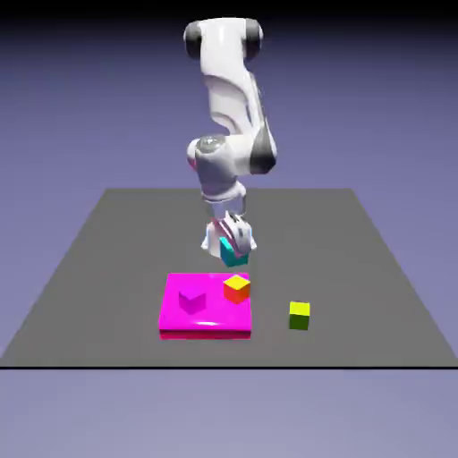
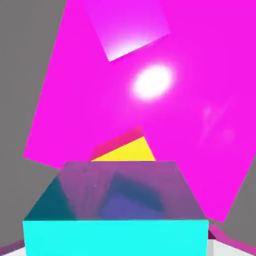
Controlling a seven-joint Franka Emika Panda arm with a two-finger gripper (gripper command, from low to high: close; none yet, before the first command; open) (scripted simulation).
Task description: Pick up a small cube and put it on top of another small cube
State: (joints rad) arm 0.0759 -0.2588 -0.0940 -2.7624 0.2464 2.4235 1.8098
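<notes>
My gripper (image 1: 234, 246) hangs above the table, shut on the small teal cube (image 1: 233, 254). In the hand view that teal cube (image 2: 116, 220) fills the bottom and hides the finger tips. Just below it, at the magenta slab's far right corner, sits an orange cube with a yellow top (image 1: 236, 287); its yellow top (image 2: 125, 152) shows right behind the held cube. The teal cube is lifted clear of it, not touching.
A flat magenta slab (image 1: 206, 322) lies on the grey table (image 1: 107, 259), with a magenta-purple cube (image 1: 192, 301) on it, seen also as a purple cube (image 2: 130, 27) in the hand view. A yellow-green cube (image 1: 300, 315) stands to the exterior view's right of the slab.
</notes>
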